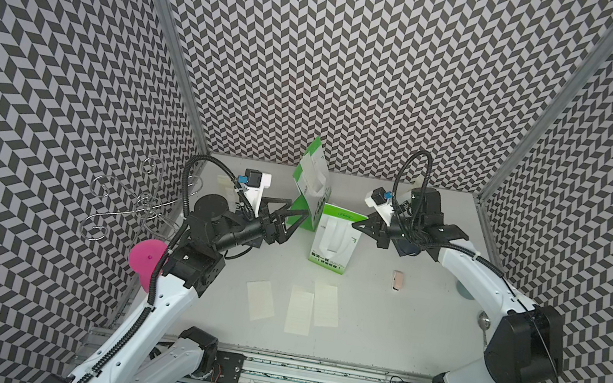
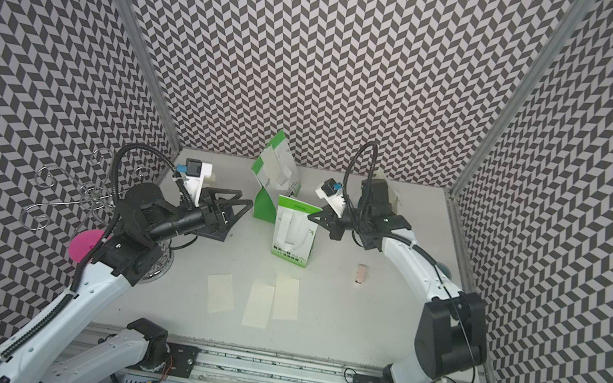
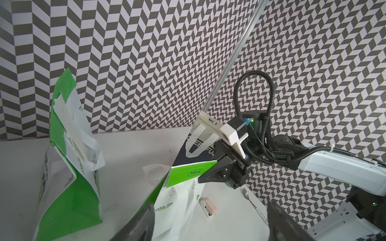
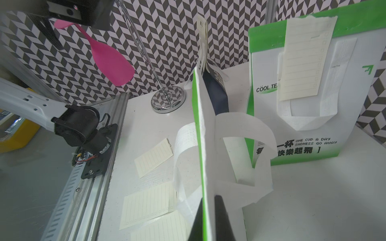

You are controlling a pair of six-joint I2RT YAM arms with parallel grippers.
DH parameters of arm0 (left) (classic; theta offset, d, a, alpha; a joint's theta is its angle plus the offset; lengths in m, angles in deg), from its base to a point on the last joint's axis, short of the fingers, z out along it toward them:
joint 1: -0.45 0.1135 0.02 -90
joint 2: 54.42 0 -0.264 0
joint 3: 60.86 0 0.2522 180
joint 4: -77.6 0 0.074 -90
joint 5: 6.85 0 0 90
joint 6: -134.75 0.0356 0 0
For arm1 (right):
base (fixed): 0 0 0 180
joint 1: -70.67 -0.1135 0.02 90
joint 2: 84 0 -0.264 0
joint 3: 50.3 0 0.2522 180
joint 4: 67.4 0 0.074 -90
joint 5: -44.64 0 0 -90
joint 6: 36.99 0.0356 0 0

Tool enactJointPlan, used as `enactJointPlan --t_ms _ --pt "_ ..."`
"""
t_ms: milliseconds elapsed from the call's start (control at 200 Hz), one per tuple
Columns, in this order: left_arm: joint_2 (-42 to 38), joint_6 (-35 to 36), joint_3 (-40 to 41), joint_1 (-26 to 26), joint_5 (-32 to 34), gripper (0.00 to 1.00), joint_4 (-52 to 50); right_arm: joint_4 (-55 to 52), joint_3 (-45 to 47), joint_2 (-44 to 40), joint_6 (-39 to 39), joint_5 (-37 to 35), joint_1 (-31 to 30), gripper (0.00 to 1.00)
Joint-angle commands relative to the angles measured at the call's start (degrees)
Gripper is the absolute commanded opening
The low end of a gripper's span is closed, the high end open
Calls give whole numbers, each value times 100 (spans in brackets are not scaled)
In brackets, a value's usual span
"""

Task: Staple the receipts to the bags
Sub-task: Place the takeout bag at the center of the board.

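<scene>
My right gripper [image 1: 355, 224] [image 4: 208, 208] is shut on the top edge of the front green-and-white bag [image 1: 332, 243] [image 2: 293, 236], which stands mid-table. To that bag's left, my left gripper [image 1: 298, 207] [image 3: 211, 221] hangs open and holds nothing. Behind leans a second green-and-white bag [image 1: 313, 179] [image 4: 313, 116] with a cream receipt [image 4: 302, 62] fixed near its top. Three loose receipts [image 1: 260, 300] [image 1: 299, 311] [image 1: 325, 305] lie flat near the front. One navy bag [image 3: 194, 150] stands behind my right gripper. Another navy bag [image 4: 217, 91] stands by the chrome stand.
A small pink-and-white stapler [image 1: 398, 280] [image 3: 208, 207] lies on the table right of the held bag. A chrome hook stand [image 1: 135, 197] with a pink spatula [image 1: 146, 258] is at the left wall. A spoon [image 3: 252, 202] lies near the right wall.
</scene>
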Motion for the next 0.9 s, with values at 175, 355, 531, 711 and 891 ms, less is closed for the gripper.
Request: enactJointPlan --t_ms 175,355,531,711,891 --pt "-112 72 16 -31 46 84 -73 190 -136 -115 48 -51 -70 49" --pt "-158 81 -24 -30 37 84 -132 526 -7 -351 355 -316 -176 66" --pt "-196 98 -62 -30 37 85 -184 798 109 -671 664 -636 -238 75" --pt "-268 89 -72 -32 81 86 -197 1260 335 -1297 1358 -1248 -238 78" --pt "-521 81 18 -35 178 93 -223 1913 1163 -2440 2502 -2655 -577 78"
